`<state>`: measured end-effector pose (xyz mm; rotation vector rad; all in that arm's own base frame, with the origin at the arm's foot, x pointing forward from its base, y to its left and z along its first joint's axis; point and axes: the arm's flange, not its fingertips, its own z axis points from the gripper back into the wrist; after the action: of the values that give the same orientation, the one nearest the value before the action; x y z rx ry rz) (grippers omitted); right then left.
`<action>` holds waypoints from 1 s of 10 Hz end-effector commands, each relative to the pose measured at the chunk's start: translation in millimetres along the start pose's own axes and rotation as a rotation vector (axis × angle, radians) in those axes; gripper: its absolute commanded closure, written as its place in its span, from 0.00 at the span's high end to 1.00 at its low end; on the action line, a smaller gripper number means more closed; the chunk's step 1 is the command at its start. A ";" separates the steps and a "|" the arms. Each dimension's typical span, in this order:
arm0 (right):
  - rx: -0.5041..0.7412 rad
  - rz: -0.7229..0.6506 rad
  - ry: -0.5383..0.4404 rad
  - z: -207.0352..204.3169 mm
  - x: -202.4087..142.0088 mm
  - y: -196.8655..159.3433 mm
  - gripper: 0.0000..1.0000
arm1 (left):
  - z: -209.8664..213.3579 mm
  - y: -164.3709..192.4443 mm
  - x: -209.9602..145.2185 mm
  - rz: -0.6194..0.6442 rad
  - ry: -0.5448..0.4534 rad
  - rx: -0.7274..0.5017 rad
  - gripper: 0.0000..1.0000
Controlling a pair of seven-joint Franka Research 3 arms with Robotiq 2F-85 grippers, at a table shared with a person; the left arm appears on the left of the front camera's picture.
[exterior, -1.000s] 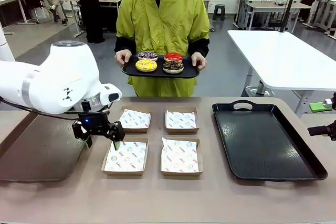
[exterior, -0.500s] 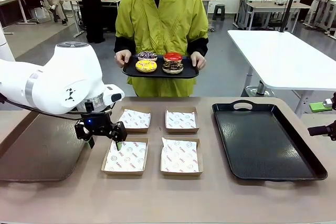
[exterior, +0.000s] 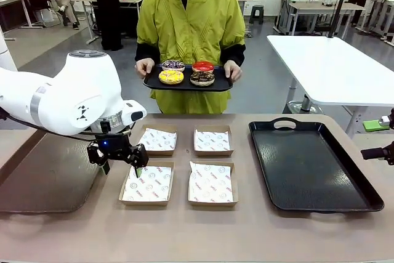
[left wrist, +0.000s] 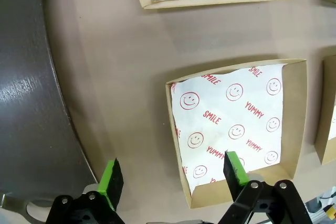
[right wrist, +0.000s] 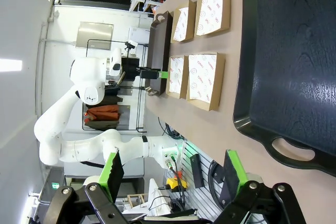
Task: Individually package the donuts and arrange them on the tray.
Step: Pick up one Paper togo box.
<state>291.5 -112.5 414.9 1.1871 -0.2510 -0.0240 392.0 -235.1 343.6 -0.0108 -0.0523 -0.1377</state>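
Beyond the table's far edge a person holds a small black serving tray carrying the donuts: yellow-iced, chocolate with sprinkles, dark and red. The big black tray lies at the table's right. My left gripper hangs open, fingers down, over the left rim of the near-left paper-lined box. In the left wrist view this gripper straddles that box's left wall, holding nothing. My right gripper stands open off the big tray's right side.
Three more lined cardboard boxes sit mid-table: far left, far right, near right. A dark flat tray lies at the table's left, close to my left arm. Other tables and people stand far behind.
My left arm and gripper have shifted slightly down, toward the near-left box. The person's serving tray has barely moved.
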 end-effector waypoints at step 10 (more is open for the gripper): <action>0.014 0.009 0.000 -0.7 0.3 0.0 1.00 | -18.2 -13.8 14.6 0.029 0.043 0.042 0.00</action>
<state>291.4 -112.5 414.9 1.1873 -0.2508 -0.0240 402.6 -245.5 326.9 0.0102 -0.0184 -0.1396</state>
